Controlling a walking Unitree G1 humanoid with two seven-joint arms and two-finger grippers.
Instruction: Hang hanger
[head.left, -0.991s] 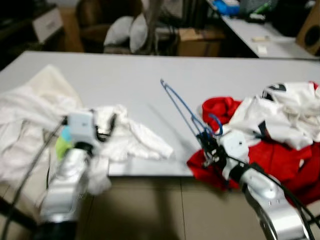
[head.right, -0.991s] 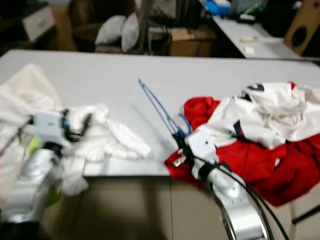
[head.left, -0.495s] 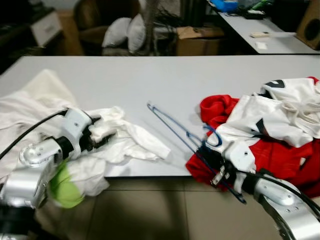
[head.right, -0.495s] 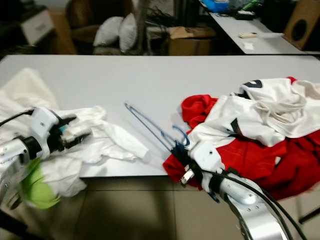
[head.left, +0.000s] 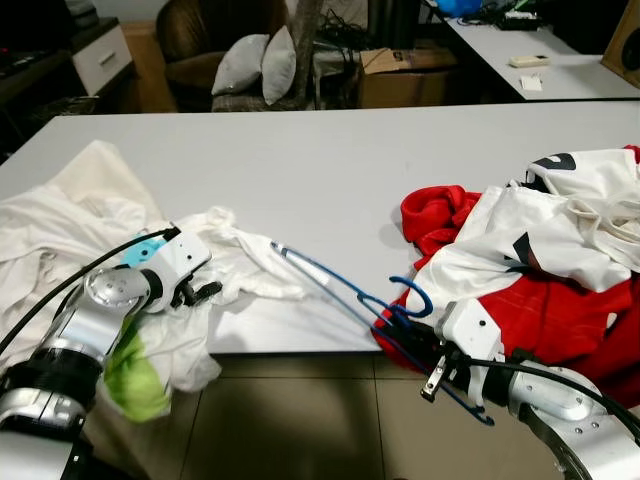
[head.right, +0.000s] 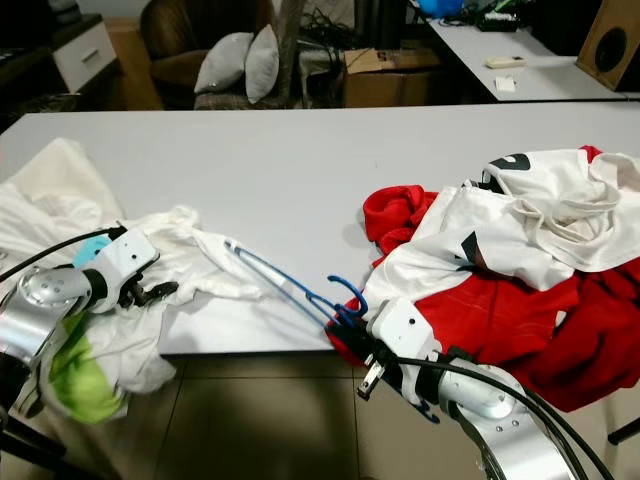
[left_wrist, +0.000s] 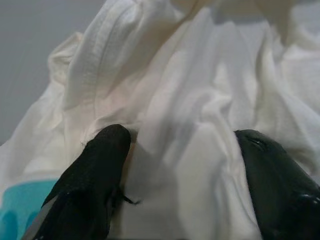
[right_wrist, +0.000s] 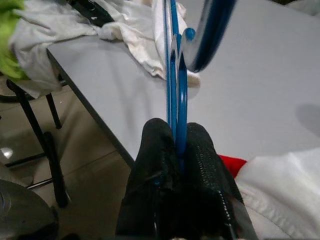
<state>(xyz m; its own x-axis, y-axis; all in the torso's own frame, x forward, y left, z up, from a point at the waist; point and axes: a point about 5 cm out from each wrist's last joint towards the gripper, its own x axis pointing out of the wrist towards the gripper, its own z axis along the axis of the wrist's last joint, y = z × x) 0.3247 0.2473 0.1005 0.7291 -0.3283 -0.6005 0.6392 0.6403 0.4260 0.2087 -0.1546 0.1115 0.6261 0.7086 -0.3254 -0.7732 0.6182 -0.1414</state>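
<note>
My right gripper (right_wrist: 175, 145) pinches the thin blue wire hanger (head.left: 335, 290), which reaches from it over the grey table (head.left: 330, 160) edge. My left gripper (left_wrist: 180, 165), seen from its wrist, has fingers spread around white crumpled cloth (left_wrist: 190, 100).

Thin blue wire hanger (head.left: 340, 290), slanting across the table edge

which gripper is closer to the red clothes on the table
Right. The right gripper, shut on the blue hanger, sits right at the edge of the red clothes. The left gripper is across the table in the white shirt.
</note>
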